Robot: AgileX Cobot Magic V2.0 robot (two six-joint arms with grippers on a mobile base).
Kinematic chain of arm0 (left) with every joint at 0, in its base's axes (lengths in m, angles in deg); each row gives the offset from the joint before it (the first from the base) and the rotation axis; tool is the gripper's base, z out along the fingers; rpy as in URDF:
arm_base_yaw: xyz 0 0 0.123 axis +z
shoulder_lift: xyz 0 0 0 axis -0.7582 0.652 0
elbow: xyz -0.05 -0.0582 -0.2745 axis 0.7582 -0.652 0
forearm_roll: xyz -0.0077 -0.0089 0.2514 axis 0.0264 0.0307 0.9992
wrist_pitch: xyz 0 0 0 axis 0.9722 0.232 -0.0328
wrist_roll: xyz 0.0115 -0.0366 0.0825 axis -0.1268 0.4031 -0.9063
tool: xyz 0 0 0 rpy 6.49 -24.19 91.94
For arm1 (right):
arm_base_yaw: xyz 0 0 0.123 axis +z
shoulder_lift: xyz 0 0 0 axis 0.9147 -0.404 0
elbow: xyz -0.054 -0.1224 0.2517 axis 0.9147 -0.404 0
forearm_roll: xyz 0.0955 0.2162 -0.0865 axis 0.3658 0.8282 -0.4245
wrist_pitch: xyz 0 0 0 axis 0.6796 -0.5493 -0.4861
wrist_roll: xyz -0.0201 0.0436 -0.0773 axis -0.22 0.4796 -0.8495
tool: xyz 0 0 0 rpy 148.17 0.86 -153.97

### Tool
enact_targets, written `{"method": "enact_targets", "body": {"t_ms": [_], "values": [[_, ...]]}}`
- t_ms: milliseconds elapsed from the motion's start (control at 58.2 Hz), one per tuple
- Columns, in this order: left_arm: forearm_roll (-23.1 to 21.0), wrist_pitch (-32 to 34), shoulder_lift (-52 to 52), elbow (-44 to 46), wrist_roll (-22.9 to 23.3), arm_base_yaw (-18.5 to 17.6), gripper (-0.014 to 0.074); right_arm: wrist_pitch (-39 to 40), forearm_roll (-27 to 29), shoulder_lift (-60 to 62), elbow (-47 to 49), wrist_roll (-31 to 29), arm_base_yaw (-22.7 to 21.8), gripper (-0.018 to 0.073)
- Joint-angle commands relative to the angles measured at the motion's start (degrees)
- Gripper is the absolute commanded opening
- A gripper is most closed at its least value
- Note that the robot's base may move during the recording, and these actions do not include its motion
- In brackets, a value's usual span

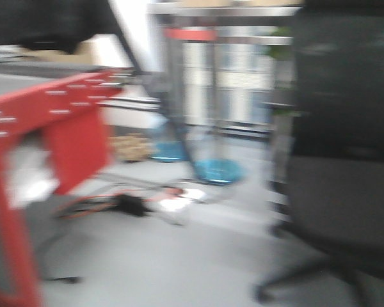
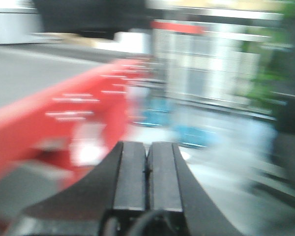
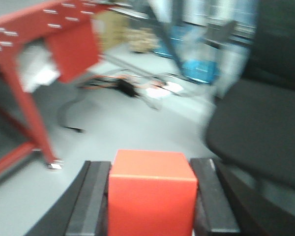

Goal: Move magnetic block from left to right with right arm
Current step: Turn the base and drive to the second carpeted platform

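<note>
Everything's smeared with motion blur, so here's what can be made out. The grey floor (image 3: 137,128) spreads out ahead of and below the right pincer (image 3: 152,209) and fills most of its wrist view. A black office chair (image 3: 265,123) looms up on that pincer's right side, its seat just beyond the right finger, and in the front view it takes up the whole right side of the frame. Over to the left of and ahead of the right pincer stands a red metal frame (image 3: 19,29) with pale slots along its top rail, one leg reaching down to the floor. The left pincer (image 2: 147,172) has the same frame off to its left. Far ahead of both pincers sit blue containers (image 3: 201,69), too blurred to name any closer. A tangle of cables (image 3: 128,88) lies on the floor between them and the right pincer. Now the left pincer: clenched tight, its two black fingers (image 2: 130,172) pressed flat together with nothing between them. And the right pincer is clamped on the magnetic block (image 3: 152,189). The red cube sits squarely between the two black fingers, touching both and held above the floor.
</note>
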Motion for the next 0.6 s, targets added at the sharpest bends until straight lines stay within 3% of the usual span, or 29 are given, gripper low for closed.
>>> {"method": "enact_targets", "body": {"t_ms": [0, 584], "values": [[-0.3, 4.8, -0.5, -0.5, 0.3, 0.1, -0.0126, 4.9, -0.6, -0.9, 1.6, -0.5, -0.2, 0.011], [-0.3, 4.8, -0.5, -0.5, 0.3, 0.1, -0.0126, 4.9, -0.6, -0.9, 1.6, -0.5, -0.2, 0.011]]}}
